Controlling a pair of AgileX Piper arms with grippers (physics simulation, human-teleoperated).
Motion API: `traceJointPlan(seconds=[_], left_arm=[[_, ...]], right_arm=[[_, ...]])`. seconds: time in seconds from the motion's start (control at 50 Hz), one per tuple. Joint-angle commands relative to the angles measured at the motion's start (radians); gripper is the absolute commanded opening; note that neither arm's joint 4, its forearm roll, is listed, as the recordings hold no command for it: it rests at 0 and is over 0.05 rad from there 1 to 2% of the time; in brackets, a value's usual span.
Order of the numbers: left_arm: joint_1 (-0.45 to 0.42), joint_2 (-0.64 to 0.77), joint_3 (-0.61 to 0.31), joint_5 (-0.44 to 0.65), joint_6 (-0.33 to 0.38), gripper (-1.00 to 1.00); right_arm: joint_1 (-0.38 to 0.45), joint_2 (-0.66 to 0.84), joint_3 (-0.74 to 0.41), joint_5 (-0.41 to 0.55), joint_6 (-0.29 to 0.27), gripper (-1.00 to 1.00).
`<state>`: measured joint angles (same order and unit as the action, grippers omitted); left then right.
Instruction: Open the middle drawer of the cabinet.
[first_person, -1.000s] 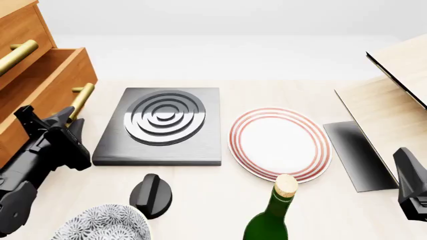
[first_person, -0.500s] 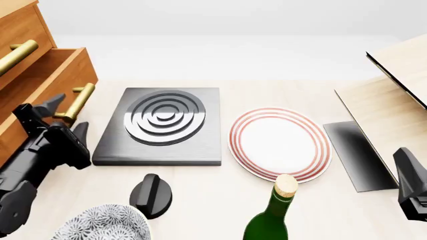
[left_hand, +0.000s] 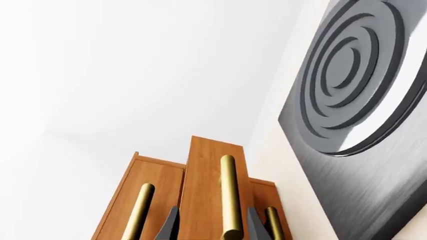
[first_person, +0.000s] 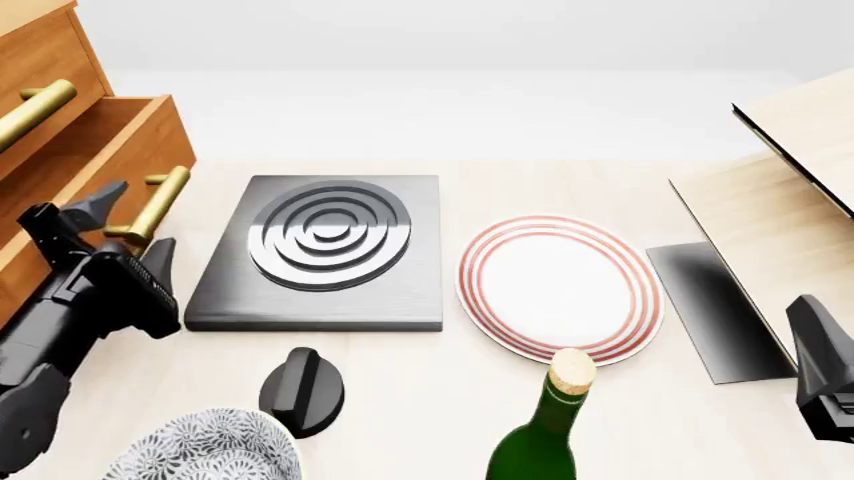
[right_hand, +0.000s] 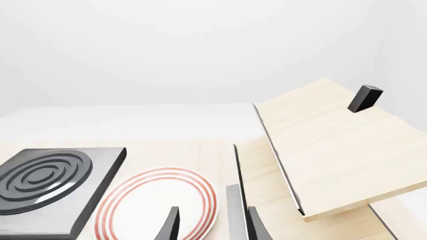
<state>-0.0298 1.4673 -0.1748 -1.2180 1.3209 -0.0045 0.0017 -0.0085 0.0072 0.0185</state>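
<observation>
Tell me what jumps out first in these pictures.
The orange-brown cabinet at the far left, its middle drawer pulled out with the open left gripper straddling its brass handle. Mid-table lie a dark ringed slab and a red-rimmed plate.

No text, label, brand, number or sign can be read in any of the three views. The wine bottle (first_person: 537, 440) at the bottom edge of the front view shows only bare green glass and a cork, with no label visible.
</observation>
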Motion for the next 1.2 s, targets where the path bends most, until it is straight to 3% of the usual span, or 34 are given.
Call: traceJointPlan(seconds=[0.02, 0.54, 0.96, 1.02, 1.06, 1.2], left_arm=[[-0.033, -0.052, 0.026, -0.002, -0.008, 1.0], [-0.088, -0.182, 0.093, -0.002, -0.011, 1.0], [-0.173, -0.378, 0.172, -0.002, -0.042, 1.0], [-0.183, -0.426, 0.174, 0.034, -0.051, 1.0], [-0.19, -0.533, 0.171, 0.137, -0.073, 1.0], [-0.206, -0.714, 0.168, 0.296, -0.074, 1.0]], right_arm=[[0.002, 0.001, 0.002, -0.003, -0.004, 1.0], [0.002, 0.001, 0.002, -0.003, -0.004, 1.0], [0.003, 0.001, 0.002, -0.003, -0.005, 1.0], [0.002, 0.001, 0.002, -0.003, -0.004, 1.0], [0.003, 0.001, 0.002, -0.003, -0.005, 1.0], [0.002, 0.001, 0.002, -0.004, -0.004, 1.0]])
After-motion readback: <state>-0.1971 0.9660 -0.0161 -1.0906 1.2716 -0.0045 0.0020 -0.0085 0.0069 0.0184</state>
